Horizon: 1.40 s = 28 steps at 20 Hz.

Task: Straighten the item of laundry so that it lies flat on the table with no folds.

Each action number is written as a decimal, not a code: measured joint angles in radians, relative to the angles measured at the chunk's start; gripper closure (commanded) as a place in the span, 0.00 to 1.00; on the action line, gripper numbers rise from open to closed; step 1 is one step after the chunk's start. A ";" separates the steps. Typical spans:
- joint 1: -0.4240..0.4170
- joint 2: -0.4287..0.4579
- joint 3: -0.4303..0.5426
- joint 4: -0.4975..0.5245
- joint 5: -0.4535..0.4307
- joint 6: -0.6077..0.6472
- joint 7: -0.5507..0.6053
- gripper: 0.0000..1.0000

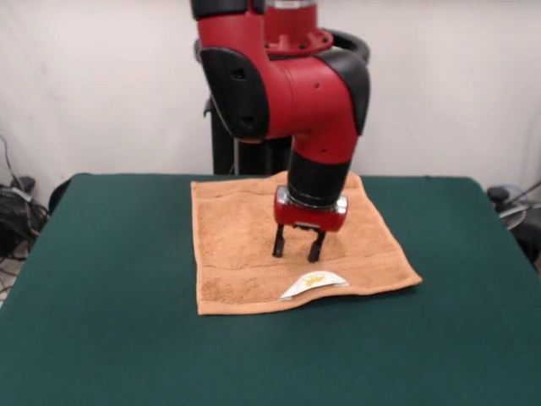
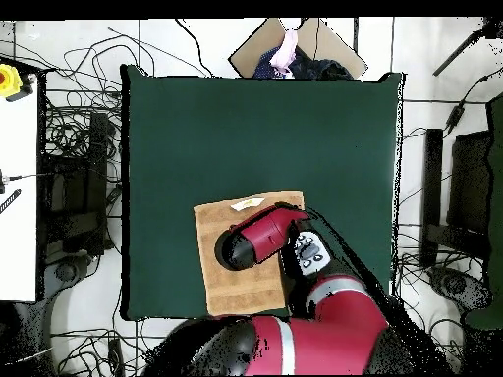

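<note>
Dark green felt table (image 1: pixel 101 321) with a small orange-tan terry towel (image 1: pixel 237 245) spread pretty much flat.
Red two-finger gripper (image 1: pixel 297 247) hovers over it, jaws parted, gripping nothing; only the label-side edge looks slightly wavy.

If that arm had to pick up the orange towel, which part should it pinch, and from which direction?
Probably a corner or edge, coming straight down from above. The towel lies nearly flat on the table, so there is no raised fold to pinch in the middle, where the open gripper now hangs. The front-view near-right corner, beside the white label, looks slightly wavy and may be easiest to catch.
</note>
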 measured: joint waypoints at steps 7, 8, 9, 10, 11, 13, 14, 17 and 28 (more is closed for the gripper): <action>0.067 0.002 -0.054 -0.021 0.000 -0.001 0.000 0.00; 0.071 0.002 -0.058 -0.021 0.001 -0.002 0.000 0.00; 0.073 0.003 -0.063 -0.021 0.003 -0.009 0.000 0.00; 0.076 0.004 -0.067 -0.021 0.006 -0.015 0.000 0.00; 0.076 0.005 -0.072 -0.019 0.011 -0.025 0.000 0.00; 0.076 0.005 -0.078 -0.016 0.019 -0.037 0.000 0.00; 0.077 0.006 -0.081 -0.015 0.022 -0.043 0.000 0.00; 0.084 0.010 -0.105 -0.010 0.049 -0.079 0.000 0.00; 0.092 0.011 -0.142 0.013 0.079 -0.159 0.000 0.00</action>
